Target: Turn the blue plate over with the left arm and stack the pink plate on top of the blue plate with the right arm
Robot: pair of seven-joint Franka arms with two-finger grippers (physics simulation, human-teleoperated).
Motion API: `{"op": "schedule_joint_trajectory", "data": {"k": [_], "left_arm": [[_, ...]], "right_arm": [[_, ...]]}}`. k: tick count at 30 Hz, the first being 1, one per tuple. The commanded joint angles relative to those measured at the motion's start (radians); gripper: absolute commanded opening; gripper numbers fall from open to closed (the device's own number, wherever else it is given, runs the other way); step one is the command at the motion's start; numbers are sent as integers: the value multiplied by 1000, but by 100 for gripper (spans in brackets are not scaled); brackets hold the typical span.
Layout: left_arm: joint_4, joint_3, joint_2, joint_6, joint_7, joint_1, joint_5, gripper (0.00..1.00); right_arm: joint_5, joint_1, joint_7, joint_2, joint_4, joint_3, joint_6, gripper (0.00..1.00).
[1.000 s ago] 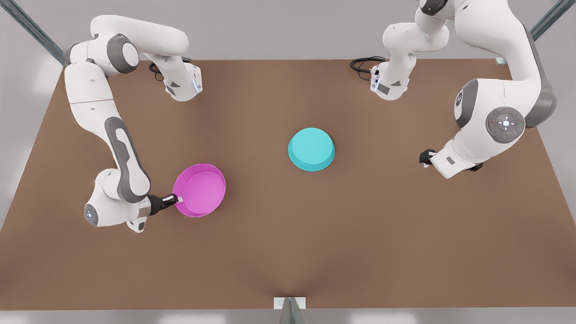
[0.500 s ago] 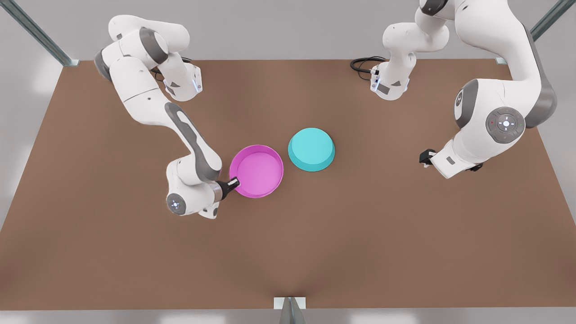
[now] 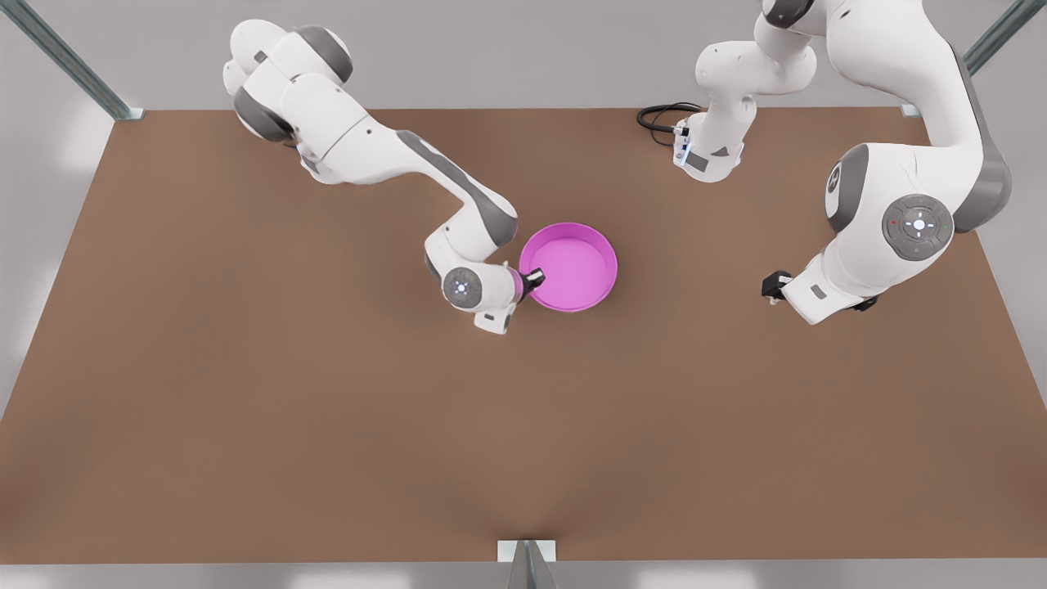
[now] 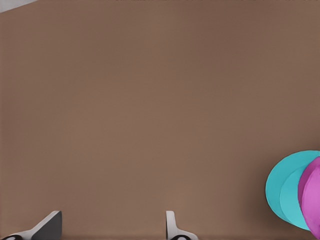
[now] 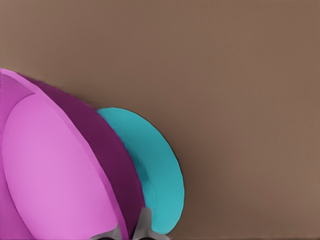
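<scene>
The pink plate (image 3: 572,266) hangs rim up over the table's middle, and my right gripper (image 3: 535,279) is shut on the part of its rim toward the front view's left. In the right wrist view the pink plate (image 5: 55,175) sits between the fingers of the right gripper (image 5: 129,232), with the blue plate (image 5: 157,170) just beyond it. In the front view the pink plate covers the blue plate. I cannot tell whether the two touch. My left gripper (image 3: 772,287) waits open at the front view's right; the left gripper (image 4: 112,222) faces bare table, with the blue plate (image 4: 282,192) and pink plate (image 4: 312,200) farther off.
The brown table (image 3: 327,425) stretches wide around the plates. Both arm bases (image 3: 707,155) stand at the far edge, with a black cable (image 3: 658,119) beside one. A metal bracket (image 3: 527,556) sits at the near edge.
My right gripper has carried the pink plate from the front view's left to over the blue plate, which is now covered in that view. The left arm has stayed still.
</scene>
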Motion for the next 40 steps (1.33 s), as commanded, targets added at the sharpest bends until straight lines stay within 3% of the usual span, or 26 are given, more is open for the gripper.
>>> {"op": "schedule_joint_trajectory", "data": {"k": [1, 4, 19, 22, 23, 30, 32, 34, 35, 36, 37, 40], "left_arm": [[0, 0, 0, 0, 0, 0, 0, 100], [0, 0, 0, -2, -2, 0, 0, 100], [0, 0, 0, -8, -2, -6, 2, 100], [0, -2, 0, -9, -2, -6, 2, 100], [0, -2, 0, -9, -2, -8, 2, 100], [0, -2, 0, -15, -2, -9, 2, 100], [2, -2, -2, -14, -2, -9, 2, 100], [3, -2, -2, -14, -2, -9, 2, 100], [3, -2, -2, -14, -2, -9, 2, 100], [6, -2, -2, -14, -2, -9, 2, 100], [6, -2, -2, -14, -2, -9, 2, 100], [6, -2, -2, -14, 0, -8, 3, 100]], "right_arm": [[-9, -1, 9, -7, -14, 1, 8, 21], [-10, 7, 37, -50, -100, 16, 72, 21], [-28, 62, 39, 8, -123, 5, 239, 21], [-48, 61, 37, 10, -123, 5, 244, 88], [-48, 61, 37, 10, -121, 5, 246, 100], [-48, 29, 36, -10, -106, 5, 179, 100], [-94, -86, 32, -131, 44, 7, -135, 100], [-350, -260, 26, -253, 147, 4, -363, 100], [-380, -296, 19, -312, 126, -65, -397, 100], [-374, -304, 3, -380, 97, -244, -480, 100], [-366, -342, -73, -437, 97, -314, -535, 100], [-363, -425, -147, -509, 98, -317, -620, 100]]}}
